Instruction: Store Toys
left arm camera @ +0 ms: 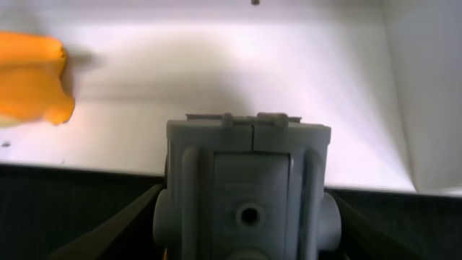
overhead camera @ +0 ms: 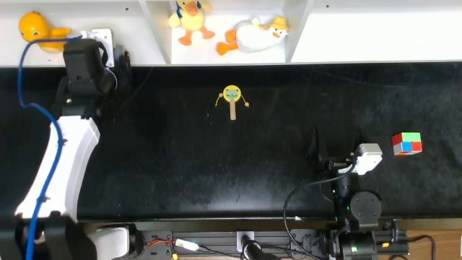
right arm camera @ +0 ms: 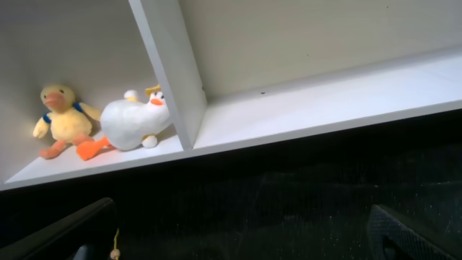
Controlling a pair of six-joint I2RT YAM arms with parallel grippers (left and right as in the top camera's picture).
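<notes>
1. Two toys lie loose on the black table (overhead camera: 180, 166): a small yellow rattle toy (overhead camera: 232, 100) on a short stick, just above the centre of the top view, and a colour cube (overhead camera: 407, 143) at the right; they are well apart.
2. Three toys sit in the white shelf (overhead camera: 361, 40) along the upper edge: an orange duck (overhead camera: 36, 29) in the upper-left compartment; a yellow duck plush (overhead camera: 191, 18) and a white duck plush (overhead camera: 253, 35) side by side in the middle one.
3. The left gripper (left arm camera: 249, 217) is up at the upper-left compartment, near the orange duck; a grey block (left arm camera: 249, 166) sits right in front of its camera; that gripper is half closed, most likely on the block; I cannot tell whether the block is a toy.
4. The right gripper (right arm camera: 242, 209) is spread wide and holds nothing; it hangs well above the table at the right, facing the shelf.
5. Likely risks: the rattle toy is flat and thin, so a pinch may skid off or only scrape the table; a badly centred grasp could push the cube away; the left arm, so close to the orange duck, might knock it out when it backs off; a carried toy could catch a shelf divider.
</notes>
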